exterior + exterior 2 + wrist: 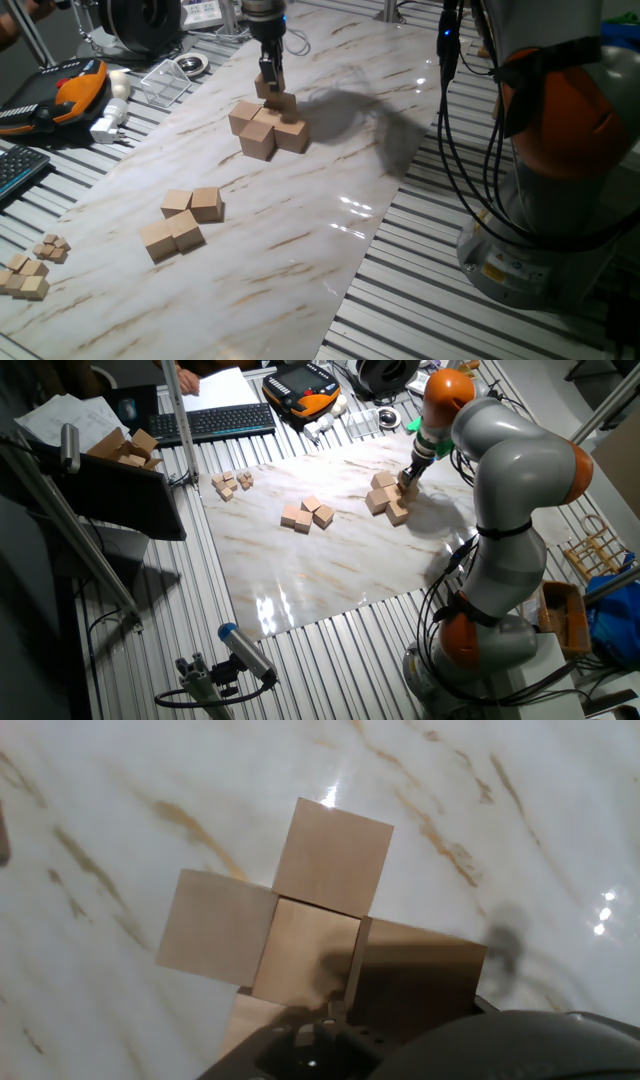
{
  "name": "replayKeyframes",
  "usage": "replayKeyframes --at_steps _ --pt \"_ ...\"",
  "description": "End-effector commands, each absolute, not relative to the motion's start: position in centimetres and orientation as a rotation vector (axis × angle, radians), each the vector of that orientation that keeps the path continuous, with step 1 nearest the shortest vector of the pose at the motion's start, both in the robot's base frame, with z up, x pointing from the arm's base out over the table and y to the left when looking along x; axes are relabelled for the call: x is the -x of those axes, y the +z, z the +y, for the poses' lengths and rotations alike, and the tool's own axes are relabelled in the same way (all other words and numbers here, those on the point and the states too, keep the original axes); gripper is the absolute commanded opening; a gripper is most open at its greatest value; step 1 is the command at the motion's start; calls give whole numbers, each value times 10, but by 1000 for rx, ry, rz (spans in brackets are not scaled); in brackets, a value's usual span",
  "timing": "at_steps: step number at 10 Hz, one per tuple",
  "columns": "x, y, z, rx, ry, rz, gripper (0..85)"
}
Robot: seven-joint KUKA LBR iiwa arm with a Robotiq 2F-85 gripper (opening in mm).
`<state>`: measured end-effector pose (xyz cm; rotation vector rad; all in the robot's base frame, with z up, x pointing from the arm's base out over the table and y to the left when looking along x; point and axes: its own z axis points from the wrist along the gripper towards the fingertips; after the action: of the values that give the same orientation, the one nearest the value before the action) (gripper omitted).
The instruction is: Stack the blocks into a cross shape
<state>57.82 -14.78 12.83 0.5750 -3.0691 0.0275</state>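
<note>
Your gripper (271,84): clamped on a block (279,101) | cross of blocks (262,130) directly beneath it | four spare blocks (183,222) near the middle of the marble board

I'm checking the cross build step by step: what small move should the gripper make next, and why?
Probably a short, straight descent. The gripper hangs just over the cross cluster, seemingly holding a block above it. The cross's back block is below, so lowering would seat it.
</note>
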Motion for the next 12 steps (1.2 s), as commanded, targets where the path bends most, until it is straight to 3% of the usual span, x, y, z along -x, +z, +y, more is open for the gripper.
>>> replayKeyframes --at_steps 1,5,12 --pt "-577 127 -147 -567 26 -3068 0" --pt "-574 112 -154 -573 6 -3076 0" --pt "-572 111 -156 -532 -19 -3072 0"
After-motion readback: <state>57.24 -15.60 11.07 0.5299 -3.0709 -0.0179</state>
